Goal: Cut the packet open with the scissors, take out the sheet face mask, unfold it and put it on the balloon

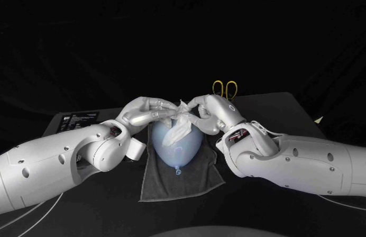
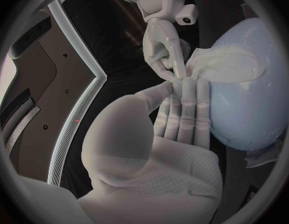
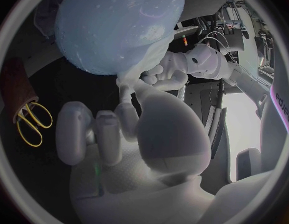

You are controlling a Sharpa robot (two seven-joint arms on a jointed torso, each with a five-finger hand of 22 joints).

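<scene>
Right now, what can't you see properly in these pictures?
The scissors: head view, the blades are hidden behind the right hand; the yellow handles stick out above it.
The mask: head view, bunched between both hands, so how far it is unfolded cannot be told.
The balloon: head view, its top is covered by the mask and the left hand.
The towel: head view, its far end lies under the balloon.

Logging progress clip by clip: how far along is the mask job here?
Done: the sheet face mask is out of its packet, and the scissors lie aside behind the right hand. In hand: the left hand and the right hand pinch the mask's bunched top, with part of it draped on the balloon, which lies on a towel. Left: spread it flat and let go.
</scene>
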